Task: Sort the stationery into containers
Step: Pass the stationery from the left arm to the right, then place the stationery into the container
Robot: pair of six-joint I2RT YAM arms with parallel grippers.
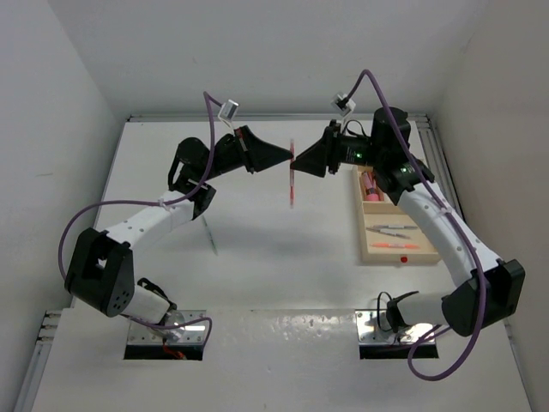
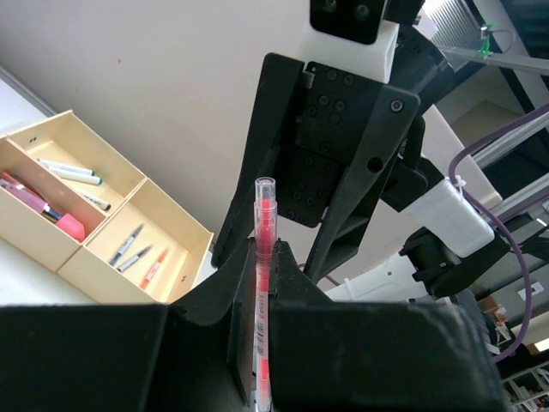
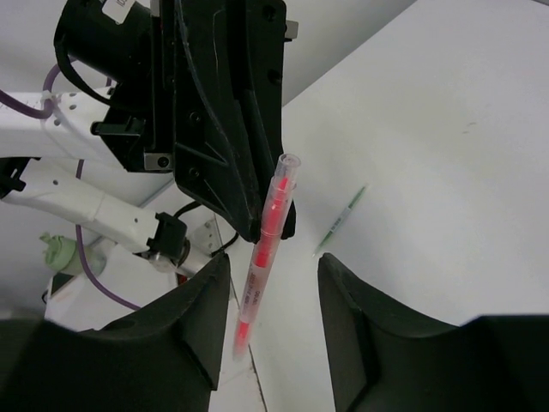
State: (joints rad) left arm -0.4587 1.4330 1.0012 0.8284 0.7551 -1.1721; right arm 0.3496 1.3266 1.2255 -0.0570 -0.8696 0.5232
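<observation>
Red pen (image 1: pixel 292 176) stands upright in the air over the table (image 1: pixel 249 257). From the top camera, we see it between the two hands, well away from the wooden tray (image 1: pixel 377 257). Our left hand (image 1: pixel 285 157) pinches it, and our right hand (image 1: pixel 302 160) faces it.

From the left wrist, we see the pen squeezed tight between the left fingers (image 2: pixel 360 343), with its clear top poking out.

From the right wrist, the right fingers (image 3: pixel 184 318) are spread, one on each side of the pen, not touching it. We think the pen is light, stiff and smooth, so it may slip or swing. The bare lower part looks like the best place to pinch.
</observation>
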